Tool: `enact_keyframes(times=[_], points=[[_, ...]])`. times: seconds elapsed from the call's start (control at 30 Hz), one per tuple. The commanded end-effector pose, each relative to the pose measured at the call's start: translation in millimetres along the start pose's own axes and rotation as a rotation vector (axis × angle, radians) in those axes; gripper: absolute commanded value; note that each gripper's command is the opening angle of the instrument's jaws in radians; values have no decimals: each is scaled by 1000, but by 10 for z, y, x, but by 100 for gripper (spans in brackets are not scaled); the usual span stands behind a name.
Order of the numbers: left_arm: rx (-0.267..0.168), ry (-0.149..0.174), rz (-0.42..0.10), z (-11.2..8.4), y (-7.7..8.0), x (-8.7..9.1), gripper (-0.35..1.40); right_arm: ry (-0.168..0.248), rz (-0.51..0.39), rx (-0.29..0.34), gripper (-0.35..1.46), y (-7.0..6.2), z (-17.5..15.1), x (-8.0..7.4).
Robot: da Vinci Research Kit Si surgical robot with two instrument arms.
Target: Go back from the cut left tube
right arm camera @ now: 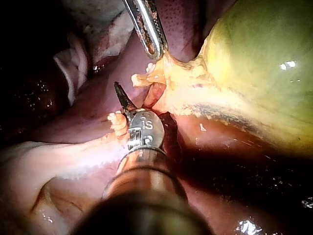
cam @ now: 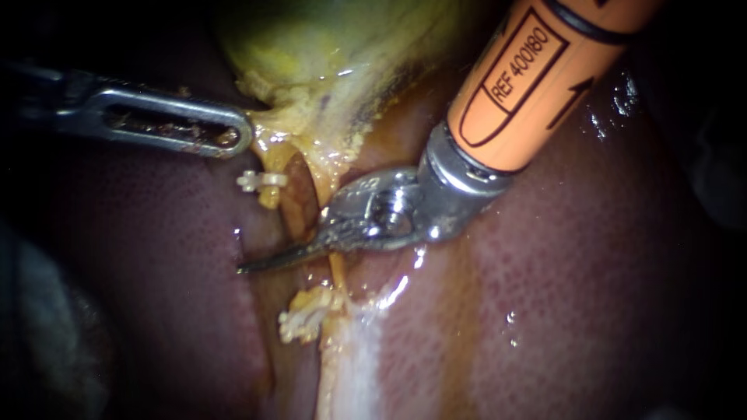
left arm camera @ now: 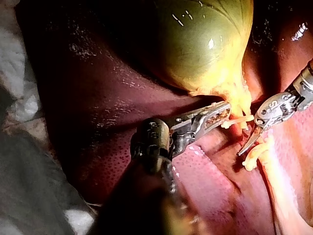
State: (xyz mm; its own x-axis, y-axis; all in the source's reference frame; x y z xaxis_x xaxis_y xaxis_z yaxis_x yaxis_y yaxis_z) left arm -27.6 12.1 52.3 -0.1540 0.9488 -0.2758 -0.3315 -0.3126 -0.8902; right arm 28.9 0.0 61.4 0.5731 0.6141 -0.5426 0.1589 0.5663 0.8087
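Endoscope view: the left instrument [cam: 241, 135] reaches in almost level from the left. Its slotted jaws lie together, and the tip touches the yellow tissue hanging under the gallbladder [cam: 327, 39]. Just below that tip is the cut left tube [cam: 269, 198], in two ends that sit apart on the liver [cam: 591, 280]. The upper end carries a white clip [cam: 261, 180]. The lower end carries a bunch of clips [cam: 299, 317].

Between the two ends lie the blades of the right instrument [cam: 253, 266]. They are closed to one thin dark point aimed left and grip nothing. Its steel wrist bends off a shaft slanting down from the upper right, and the orange sleeve [cam: 529, 70] on the shaft bears a printed label and arrows.
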Motion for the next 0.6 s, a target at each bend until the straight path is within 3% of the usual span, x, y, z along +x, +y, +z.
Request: enact_keyframes(times=[0.03, 0.17, 0.3, 0.37, 0.5, 0.6], points=[[1, 0, 0, 0, 0, 0, -35, -1, 0, 0, -35, -1, 0, 0], [1, 0, 0, 0, 0, 0, -35, 1, -2, -3, -35, -4, 1, 0], [1, 0, 1, 1, -1, -1, -35, 32, -32, -50, 52, -9, 3, 0], [1, 0, 1, 1, -1, -1, -35, 49, -49, -78, 79, -9, 4, 1], [1, 0, 2, 2, -3, -2, -35, 55, -64, -87, 108, -7, 4, 1], [1, 0, 2, 2, -4, -2, -35, 58, -82, -93, 116, -7, 4, 1]])
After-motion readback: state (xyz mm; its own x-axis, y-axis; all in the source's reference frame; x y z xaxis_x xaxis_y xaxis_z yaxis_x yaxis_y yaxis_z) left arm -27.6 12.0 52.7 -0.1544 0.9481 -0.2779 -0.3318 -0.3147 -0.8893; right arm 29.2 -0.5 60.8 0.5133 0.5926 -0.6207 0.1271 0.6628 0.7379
